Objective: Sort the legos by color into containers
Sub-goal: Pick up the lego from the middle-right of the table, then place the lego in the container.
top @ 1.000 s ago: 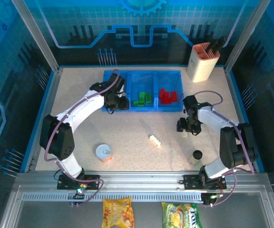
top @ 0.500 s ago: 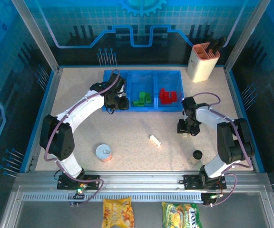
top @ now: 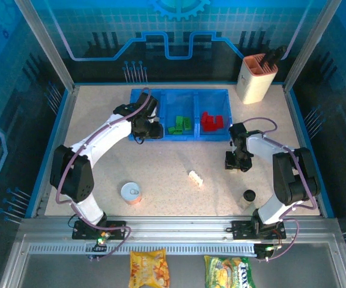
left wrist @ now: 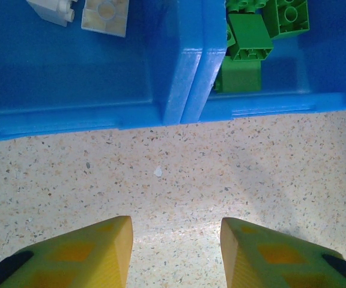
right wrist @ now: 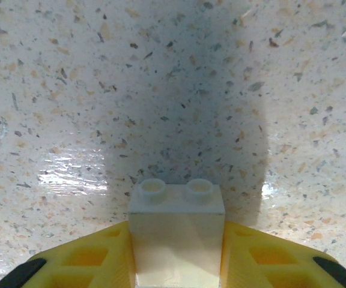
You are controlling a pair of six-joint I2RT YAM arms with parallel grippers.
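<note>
sorting nearly done
right pincer (right wrist: 177, 243) grips a white brick (right wrist: 176, 213); left pincer (left wrist: 176, 240) narrow, empty; a cream brick (top: 196, 177) waits on the bench (top: 161, 174).

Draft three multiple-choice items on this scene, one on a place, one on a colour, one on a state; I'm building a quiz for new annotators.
1. Which compartment of the tray holds the green bricks? A left; B middle; C right.
2. What colour is the brick in the right end effector? A red; B green; C white.
3. How is the left end effector? A open, empty; B shut on a red brick; C shut on a green brick.
Key: B, the green pile sits in the centre compartment; C, a pale brick is pinched between the yellow fingers; A, bare table shows in its gap.
</note>
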